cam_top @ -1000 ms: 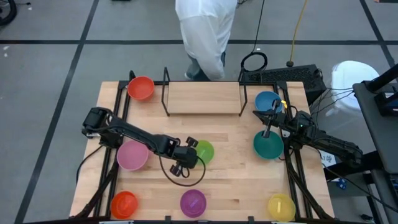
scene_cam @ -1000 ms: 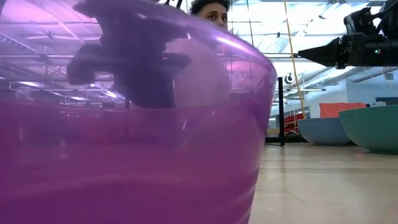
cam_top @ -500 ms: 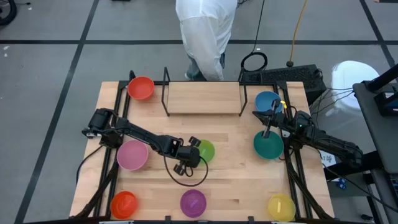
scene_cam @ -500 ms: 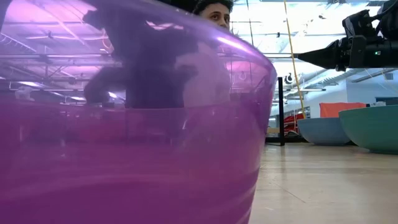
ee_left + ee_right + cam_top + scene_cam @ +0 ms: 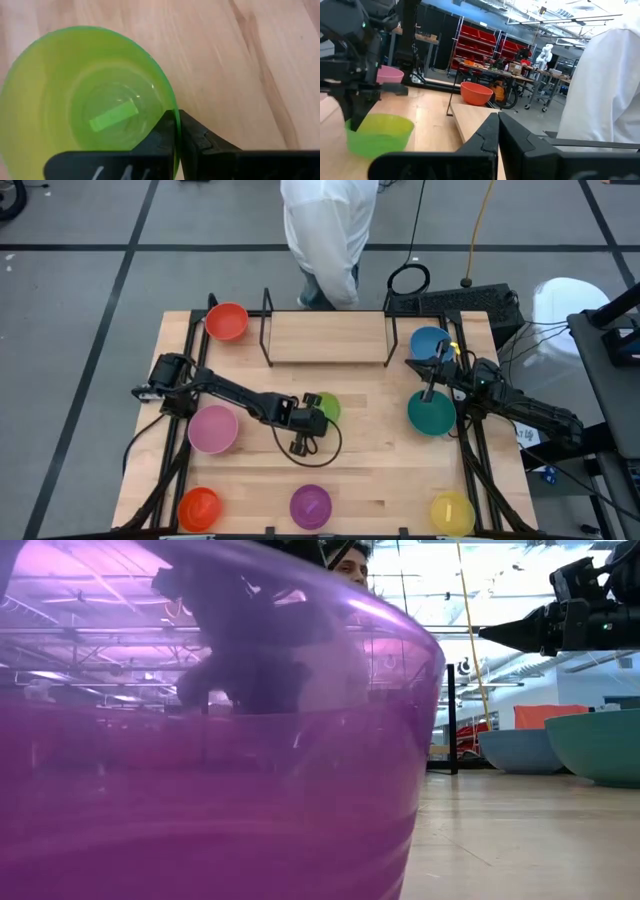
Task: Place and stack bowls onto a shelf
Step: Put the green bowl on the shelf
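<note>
My left claw [image 5: 176,131] pinches the green bowl's [image 5: 80,95] rim mid-tabletop; the shelf [image 5: 327,337] lies toward the far edge.

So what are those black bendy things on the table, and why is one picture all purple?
They are two robot arms. One camera looks down from above, one sits at table height, and one rides on each wrist. The low one is purple because the purple bowl stands right before it. The left hand pinches the rim of the green bowl. The right hand waits by the teal bowl, its fingers together on nothing. More bowls stand around the table. The shelf at the back has none yet.
</note>
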